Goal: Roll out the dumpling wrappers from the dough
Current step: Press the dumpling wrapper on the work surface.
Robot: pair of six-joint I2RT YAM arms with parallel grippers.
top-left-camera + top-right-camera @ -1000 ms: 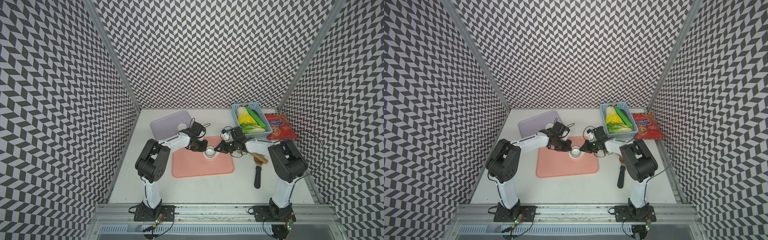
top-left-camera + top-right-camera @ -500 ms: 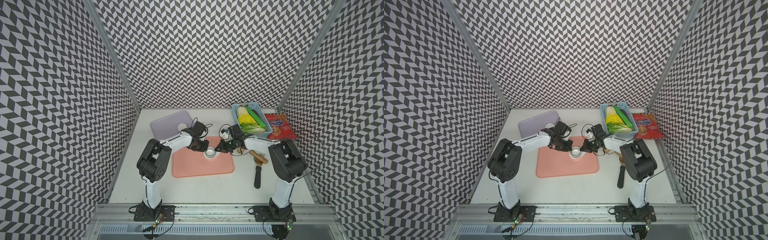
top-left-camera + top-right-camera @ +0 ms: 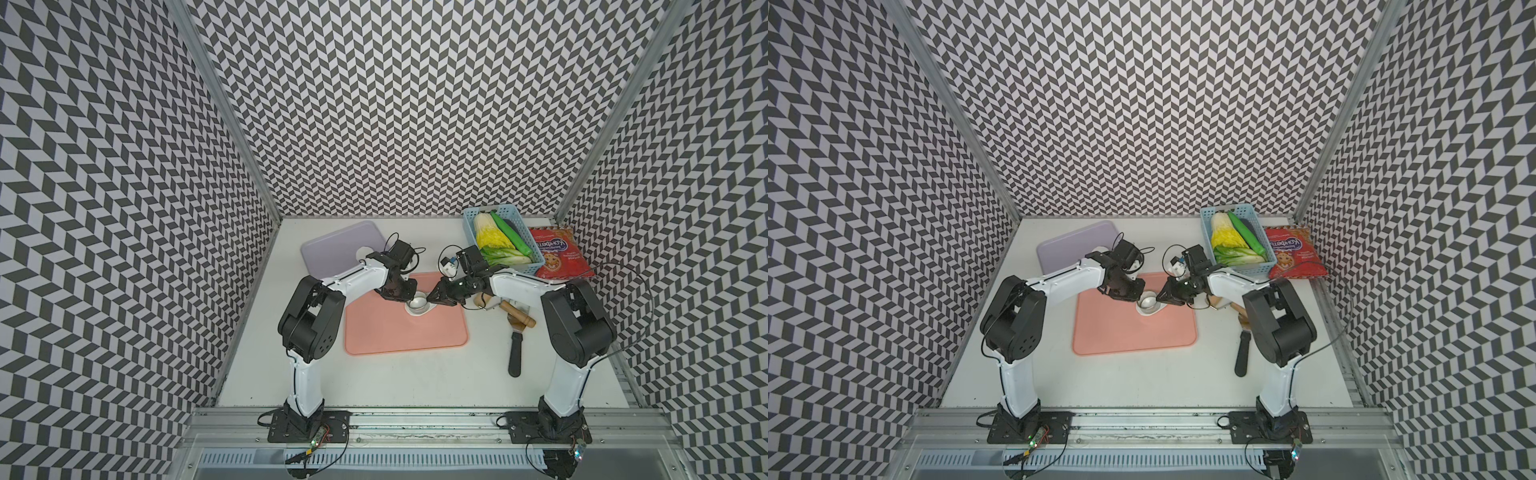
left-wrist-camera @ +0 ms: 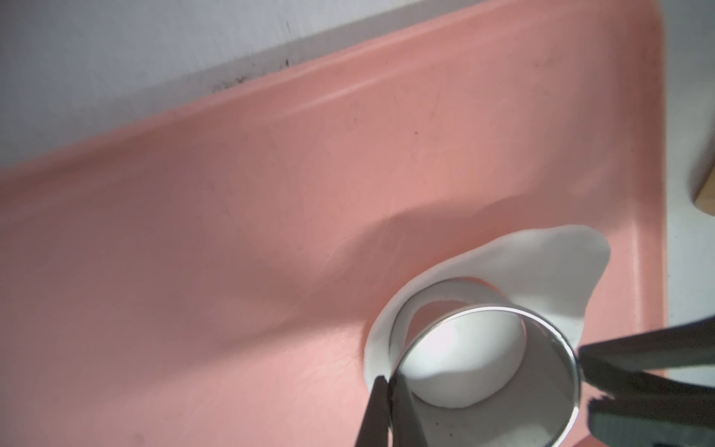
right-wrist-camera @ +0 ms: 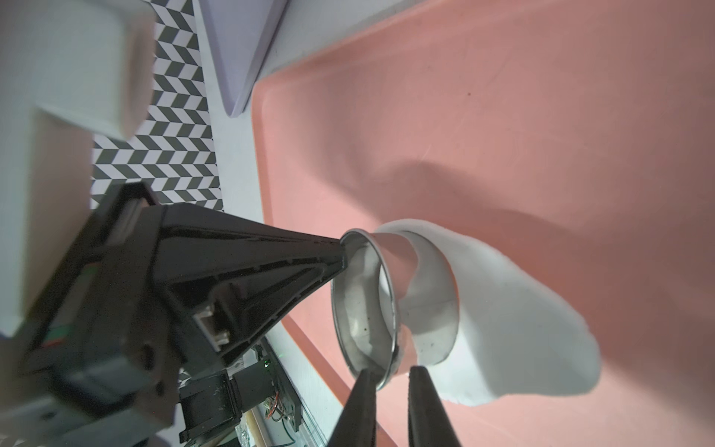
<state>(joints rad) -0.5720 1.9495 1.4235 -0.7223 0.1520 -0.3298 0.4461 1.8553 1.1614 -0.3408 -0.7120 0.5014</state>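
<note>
- White tabletop (image 3: 415, 382), chevron-patterned walls (image 3: 374, 104) all round; salmon-pink plastic tray (image 3: 407, 336) laid out.
- Flat white dough sheet (image 4: 657, 271) lies near the tray's far edge; a round white dumpling wrapper (image 4: 464, 363) sits inside the tilted steel ring cutter (image 4: 541, 418).
- Left gripper (image 4: 389, 398) pinches the ring's wall tight. Lift slowly so the disc frees unstretched.
- Right gripper (image 5: 391, 371) jaws stand slightly parted astride the rim; a second ago they were shut.
</note>
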